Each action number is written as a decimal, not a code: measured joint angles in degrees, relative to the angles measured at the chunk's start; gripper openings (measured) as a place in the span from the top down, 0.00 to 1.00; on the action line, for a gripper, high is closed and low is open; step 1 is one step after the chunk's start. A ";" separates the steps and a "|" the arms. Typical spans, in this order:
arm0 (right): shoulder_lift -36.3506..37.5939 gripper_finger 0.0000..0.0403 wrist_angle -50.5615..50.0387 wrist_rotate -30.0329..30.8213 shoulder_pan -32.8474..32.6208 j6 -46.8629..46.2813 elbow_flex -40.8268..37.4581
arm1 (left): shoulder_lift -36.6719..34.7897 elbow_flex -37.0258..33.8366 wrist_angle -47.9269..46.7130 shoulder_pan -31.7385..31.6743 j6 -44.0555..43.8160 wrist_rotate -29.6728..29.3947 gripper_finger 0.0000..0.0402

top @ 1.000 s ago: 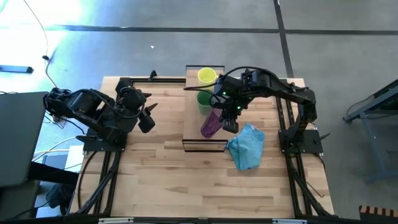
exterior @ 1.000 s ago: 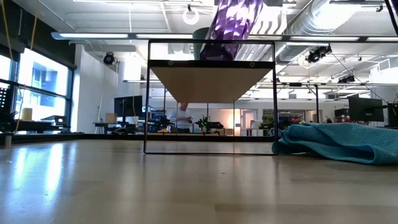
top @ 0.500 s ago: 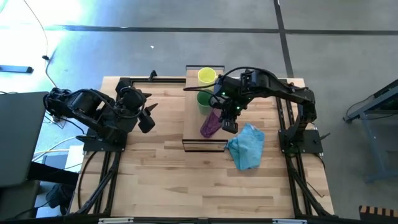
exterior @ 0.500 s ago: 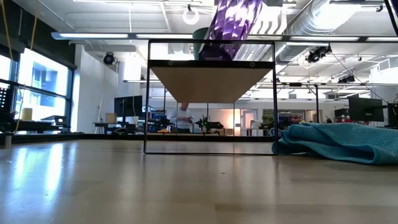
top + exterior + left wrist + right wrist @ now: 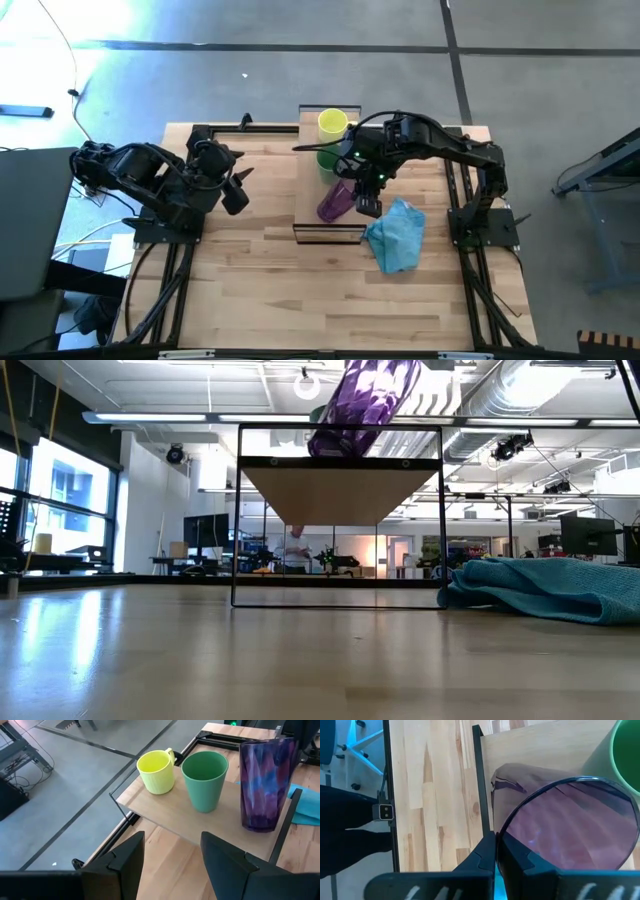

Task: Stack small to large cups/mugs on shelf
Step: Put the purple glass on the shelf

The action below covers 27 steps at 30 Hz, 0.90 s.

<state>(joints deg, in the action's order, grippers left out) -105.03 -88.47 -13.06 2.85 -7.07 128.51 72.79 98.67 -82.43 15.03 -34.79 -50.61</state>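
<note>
The purple tumbler [image 5: 334, 200] [image 5: 264, 782] is at the near end of the shelf [image 5: 312, 195], leaning, as the low view [image 5: 362, 402] shows. My right gripper [image 5: 364, 196] [image 5: 496, 851] is shut on its rim. The green cup [image 5: 328, 158] [image 5: 205, 780] stands mid-shelf on its base, and the yellow mug [image 5: 332, 122] [image 5: 157, 771] stands at the far end, handle toward the table's right. My left gripper [image 5: 238, 184] [image 5: 172, 865] hangs open over the table left of the shelf. My right gripper pinches the tumbler's rim [image 5: 501, 829] on the side toward the table's right, one finger inside the wall and one outside. The fingers come from above, slanting in from the right. The tumbler hangs tilted, its base [image 5: 334, 450] at the shelf top; resting or just clear, I cannot tell.
A crumpled blue cloth [image 5: 397, 233] [image 5: 545, 588] lies on the table right of the shelf's near end. The shelf stands on thin dark legs [image 5: 236, 520] with open space beneath. Bare slatted tabletop [image 5: 270, 290] stretches toward the near edge.
My right gripper has shifted slightly toward the table's left with the tumbler. The tumbler's base has swung further left along the shelf top, so it leans more than a second ago. The green cup and yellow mug have stayed put.
</note>
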 joint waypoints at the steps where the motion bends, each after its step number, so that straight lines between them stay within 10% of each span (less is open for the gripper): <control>1: 0.02 1.00 -0.02 0.00 0.00 -0.35 0.00 | 0.00 0.00 0.00 0.00 0.00 0.10 0.54; 27: 0.09 1.00 -0.04 -0.59 0.00 -0.39 0.00 | 0.02 0.00 0.00 0.00 -0.07 0.24 0.54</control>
<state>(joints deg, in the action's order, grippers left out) -104.95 -88.51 -13.65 2.85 -7.46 128.51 72.82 98.67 -82.43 15.03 -34.85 -50.37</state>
